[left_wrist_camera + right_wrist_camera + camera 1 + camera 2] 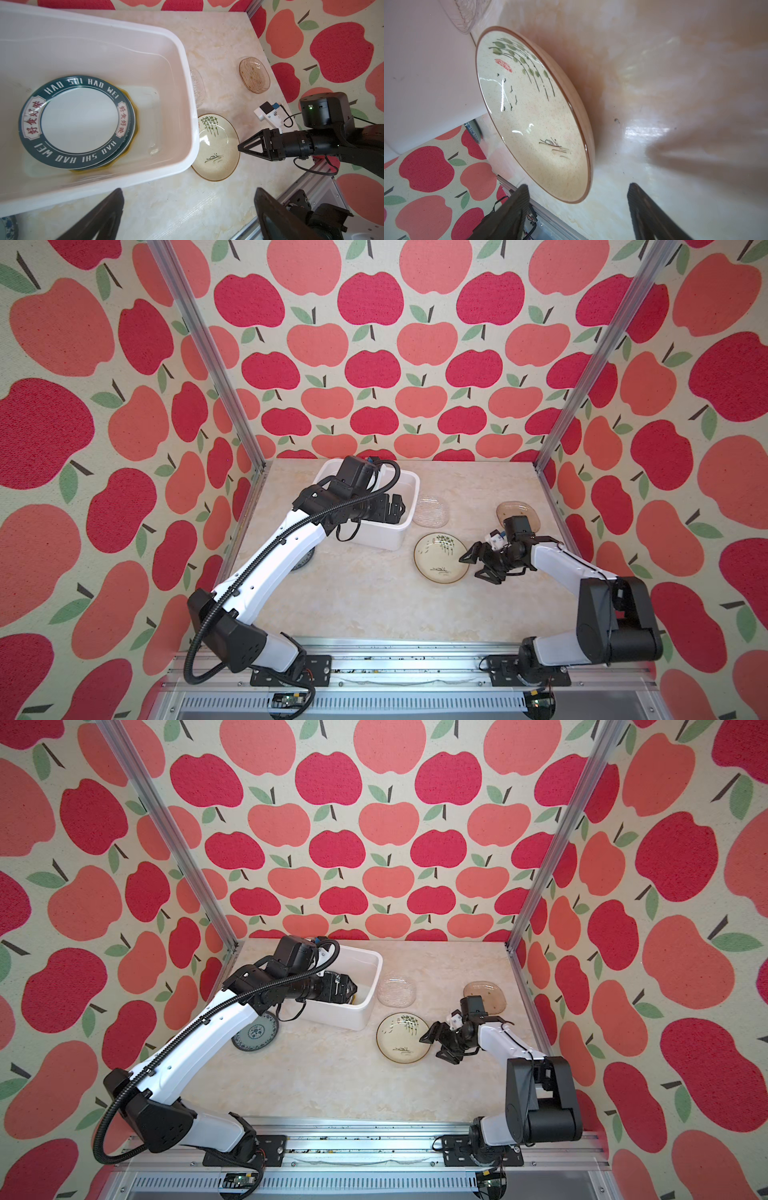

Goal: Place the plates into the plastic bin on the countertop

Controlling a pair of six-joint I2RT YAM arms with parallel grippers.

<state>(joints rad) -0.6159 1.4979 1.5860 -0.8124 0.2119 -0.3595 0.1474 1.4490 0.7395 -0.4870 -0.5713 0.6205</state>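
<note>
Bin: one [382, 536], a white plastic tub, rectangular with rounded corners, a rolled rim and deep smooth walls [93, 54].
Plates in the bin: two green-rimmed plates [79, 122], round and glossy, white in the middle with white letters on the rim, stacked slightly offset on the bin's floor; a yellow edge [136, 126] showed under them, too hidden to count.
Plates outside the bin: four, all flat on the desk [374, 605].
Clear plate: one [431, 511], ribbed glass, rounded oblong, just beside the bin on the right arm's side.
Brown plate: one [511, 507], tinted glass, same oblong shape, beyond the clear plate from the bin and well apart from it.
Cream plate: one [441, 558], round speckled ceramic with a brown rim, green leaf strokes and a small boat, near the bin's front corner.
Blue plate: one [254, 1032], round with a blue-and-white pattern, beside the bin's other side, partly under the left arm.
Left end effector: [188, 193] jaws spread wide and empty, above the bin's near rim.
Right end effector: [469, 567] jaws apart at the cream plate's rim on the side away from the bin, gripping nothing.
</note>
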